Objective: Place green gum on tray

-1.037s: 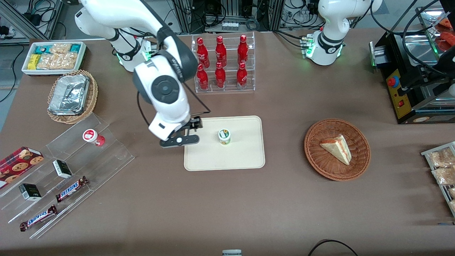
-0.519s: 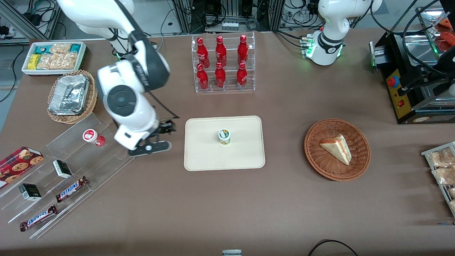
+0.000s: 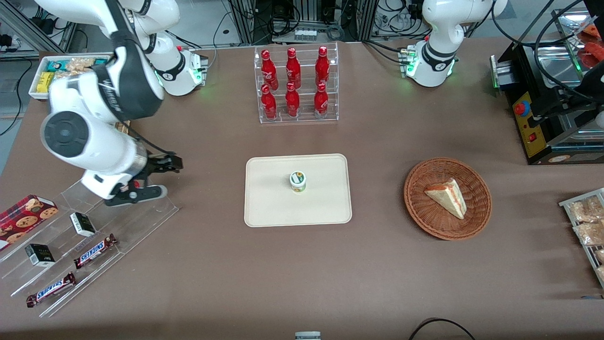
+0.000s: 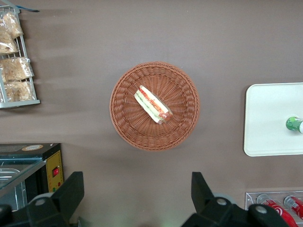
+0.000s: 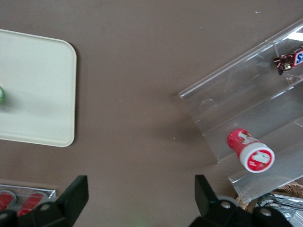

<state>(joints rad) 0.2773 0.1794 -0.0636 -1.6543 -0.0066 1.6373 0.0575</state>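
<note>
The small green gum bottle with a white lid (image 3: 297, 181) stands upright on the cream rectangular tray (image 3: 269, 203). The gripper (image 3: 150, 178), fingers spread (nothing between them), hovers over bare table beside the clear acrylic stepped rack (image 3: 118, 222).

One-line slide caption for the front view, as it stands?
Green gum upright on the tray; open gripper above bare table beside the clear display rack, apart from both.

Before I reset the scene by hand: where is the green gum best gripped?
Grip the green gum around its round body just under the lid, coming straight down. It stands upright, alone mid-tray, nothing crowding it. The open gripper hangs over bare table beside the clear rack.
</note>
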